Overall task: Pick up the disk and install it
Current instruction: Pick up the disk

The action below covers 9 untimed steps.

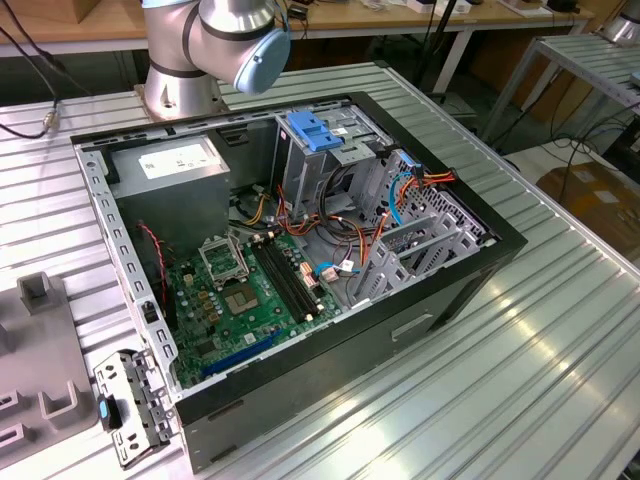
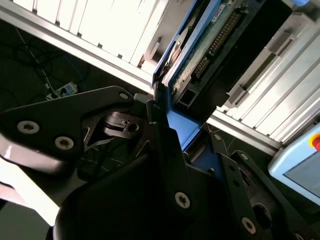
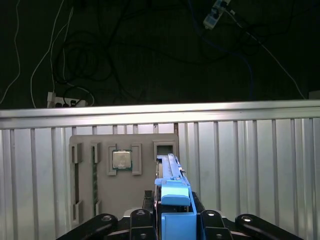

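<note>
The disk [image 2: 210, 35] stands on edge in my gripper [image 2: 182, 127], its green circuit board and a blue side rail facing the camera in the second wrist view. In the first wrist view the disk [image 3: 171, 187] appears edge-on as a narrow blue rail between the black fingers [image 3: 142, 220], and the gripper [image 3: 172, 220] is shut on it. It hangs above the ribbed aluminium table, over the near edge of a grey fixture tray [image 3: 145, 170]. In the exterior view the arm's base and elbow [image 1: 230, 35] rise behind the open computer case [image 1: 440, 300].
Inside the case sit a blue ribbed bracket [image 1: 312, 130] on the drive cage, a grey metal box [image 1: 175, 165], a green motherboard [image 1: 240, 300] and loose cables. The tray holds a processor chip [image 3: 121, 160]. Beyond the table edge [image 3: 160, 112] lie floor cables. A pendant [image 2: 300, 165] is nearby.
</note>
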Motion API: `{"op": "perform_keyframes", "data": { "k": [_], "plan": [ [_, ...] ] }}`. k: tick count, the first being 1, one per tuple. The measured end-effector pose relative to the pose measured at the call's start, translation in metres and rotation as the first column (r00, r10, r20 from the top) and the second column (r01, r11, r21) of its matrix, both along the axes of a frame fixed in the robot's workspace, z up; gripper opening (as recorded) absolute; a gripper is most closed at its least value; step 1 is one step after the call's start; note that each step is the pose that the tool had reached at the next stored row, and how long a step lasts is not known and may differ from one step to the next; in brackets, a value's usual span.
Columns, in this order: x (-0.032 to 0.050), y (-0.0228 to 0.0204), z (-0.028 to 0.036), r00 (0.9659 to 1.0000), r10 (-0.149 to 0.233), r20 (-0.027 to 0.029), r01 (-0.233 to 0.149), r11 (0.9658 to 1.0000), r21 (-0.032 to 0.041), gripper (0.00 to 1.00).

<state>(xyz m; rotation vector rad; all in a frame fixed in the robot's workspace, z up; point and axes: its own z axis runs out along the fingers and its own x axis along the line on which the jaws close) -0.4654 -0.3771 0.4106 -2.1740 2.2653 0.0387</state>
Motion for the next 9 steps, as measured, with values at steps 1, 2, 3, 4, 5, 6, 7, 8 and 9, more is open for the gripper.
{"op": "perform_keyframes", "data": {
  "k": [1, 2, 3, 4, 5, 6, 7, 8, 9],
  "plan": [
    [0.0000, 0.0000, 0.0007, 1.0000, 0.000, 0.0000, 0.000, 1.0000, 0.0000, 0.37],
    [0.0000, 0.0000, 0.0014, 1.0000, 0.000, -0.0001, 0.000, 1.0000, 0.0000, 0.37],
    [0.0000, 0.0000, 0.0030, 1.0000, 0.000, -0.0001, 0.000, 1.0000, 0.0000, 0.37],
    [0.0000, 0.0000, 0.0044, 1.0000, 0.000, -0.0001, 0.000, 1.0000, 0.0000, 0.37],
    [0.0000, 0.0000, 0.0058, 1.0000, 0.000, 0.0000, 0.000, 1.0000, 0.0000, 0.37],
    [0.0000, 0.0000, 0.0066, 1.0000, 0.000, 0.0000, 0.000, 1.0000, 0.0000, 0.37],
    [0.0000, 0.0000, 0.0072, 1.0000, 0.000, 0.0000, 0.000, 1.0000, 0.0000, 0.37],
    [0.0000, 0.0000, 0.0079, 1.0000, 0.000, 0.0000, 0.000, 1.0000, 0.0001, 0.37],
    [0.0000, 0.0000, 0.0087, 1.0000, 0.000, -0.0001, 0.000, 1.0000, 0.0000, 0.37]
  ]
}}
